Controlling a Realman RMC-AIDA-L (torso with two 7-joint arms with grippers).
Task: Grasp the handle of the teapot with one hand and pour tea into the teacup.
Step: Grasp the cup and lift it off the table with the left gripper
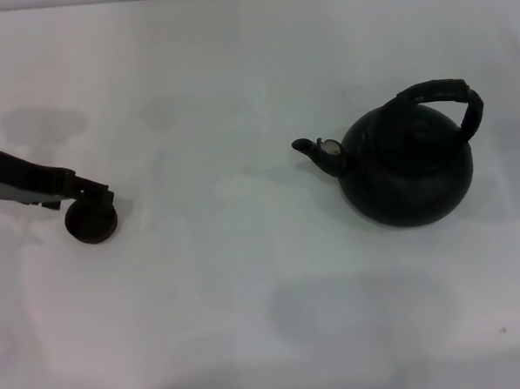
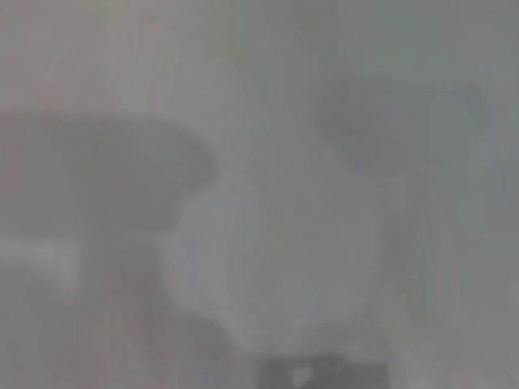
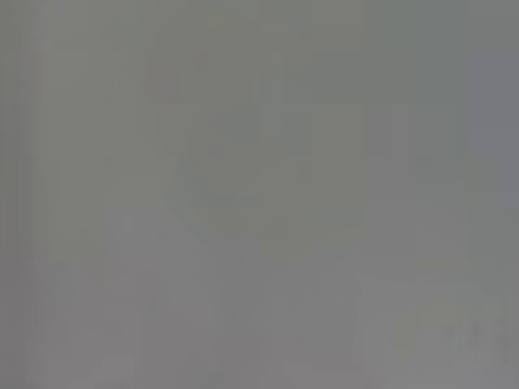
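At far left the left gripper meets the teacup, jaws wide open; the teapot sits well right, so grasp its handle squarely at the crown.

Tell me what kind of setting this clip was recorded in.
Probably a lab or staged test bench, not a real tea room: a bare white table holds only a black teapot and a tiny dark teacup, with the left gripper at the cup. No other surroundings show.
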